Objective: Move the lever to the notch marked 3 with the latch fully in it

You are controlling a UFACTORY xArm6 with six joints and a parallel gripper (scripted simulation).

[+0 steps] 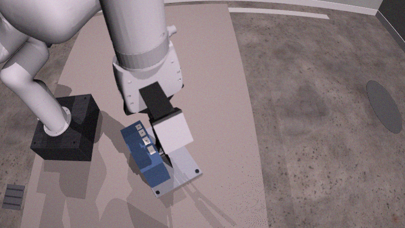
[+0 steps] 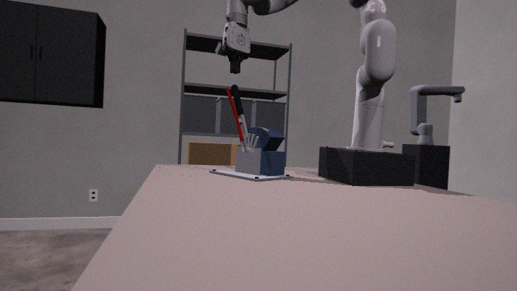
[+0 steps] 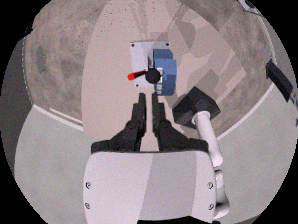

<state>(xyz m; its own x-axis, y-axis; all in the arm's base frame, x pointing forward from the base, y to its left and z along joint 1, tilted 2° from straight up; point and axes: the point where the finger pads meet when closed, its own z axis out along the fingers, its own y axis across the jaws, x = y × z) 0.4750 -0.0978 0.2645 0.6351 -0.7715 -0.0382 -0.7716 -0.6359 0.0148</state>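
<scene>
Pincer [image 2: 235,71] hangs straight above the lever's black knob [image 2: 234,87], fingers together on nothing. Red bar [image 2: 234,113] and handle lean up from the blue base [image 2: 272,163], bar un-squeezed.

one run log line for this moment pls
phase: approach | gripper: shut, empty, above lever | red bar: unsqueezed, apart from handle | lever: not moved to notch 3

A long pale desk [image 2: 289,235] carries a grey base plate [image 2: 232,174] near its far edge, bolted at the corners. Just beside it, toward the far right corner, sits the arm's black pedestal [image 2: 337,170].
</scene>
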